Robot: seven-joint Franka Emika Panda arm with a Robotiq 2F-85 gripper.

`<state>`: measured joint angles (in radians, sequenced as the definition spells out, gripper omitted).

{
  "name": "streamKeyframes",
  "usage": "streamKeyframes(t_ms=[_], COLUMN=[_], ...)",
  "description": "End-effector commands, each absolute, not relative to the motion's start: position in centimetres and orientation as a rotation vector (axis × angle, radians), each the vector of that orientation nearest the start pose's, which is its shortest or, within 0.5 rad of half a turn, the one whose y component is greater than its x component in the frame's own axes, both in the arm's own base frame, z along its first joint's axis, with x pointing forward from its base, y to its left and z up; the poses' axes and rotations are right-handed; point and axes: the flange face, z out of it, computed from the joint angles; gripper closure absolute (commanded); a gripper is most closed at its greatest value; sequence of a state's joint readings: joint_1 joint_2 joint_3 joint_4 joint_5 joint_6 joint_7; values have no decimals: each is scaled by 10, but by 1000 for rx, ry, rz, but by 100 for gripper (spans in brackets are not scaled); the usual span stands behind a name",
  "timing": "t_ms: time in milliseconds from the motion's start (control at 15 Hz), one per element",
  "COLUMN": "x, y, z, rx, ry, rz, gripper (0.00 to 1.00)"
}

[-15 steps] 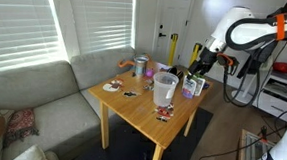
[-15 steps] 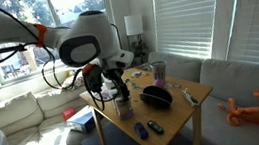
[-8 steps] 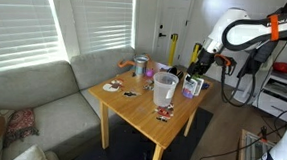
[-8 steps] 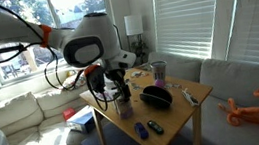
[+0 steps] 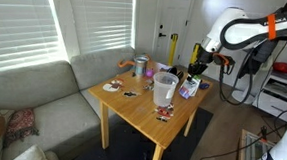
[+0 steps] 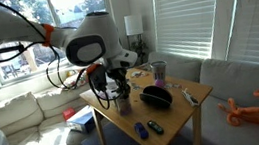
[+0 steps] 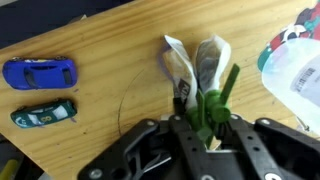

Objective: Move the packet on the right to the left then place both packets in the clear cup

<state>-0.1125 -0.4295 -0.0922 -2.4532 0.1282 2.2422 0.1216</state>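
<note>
Pincer (image 7: 197, 103) low at both packets (image 7: 181, 66), which stand touching, one tilted, side by side on wooden worktop (image 7: 110, 40). Fingers narrowly parted against packets; we cannot tell whether they grip. In an exterior view, packets stand just right of clear cup (image 5: 164, 88). Blue toy car (image 7: 40, 72) and teal toy car (image 7: 45, 115) lie well left in wrist view.

Wrist view: both packets (image 7: 195, 62) have lower ends in view; can't tell if jaws pinch one. Clear cup (image 7: 293, 65) cut off at right edge, blurred. In both exterior views packet print is too small to read, and gripper tips are indistinct.
</note>
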Motion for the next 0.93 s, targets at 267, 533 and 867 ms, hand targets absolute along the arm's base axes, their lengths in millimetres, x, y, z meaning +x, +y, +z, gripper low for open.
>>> streamKeyframes(t_ms=[267,533,867], x=[431,428,419], y=[-89,-87,-76], z=[497,519,567], rx=[-2908,-2913,-2925], ry=[568,561,522], rz=[-356,-403,-479], gripper=[100,97,97])
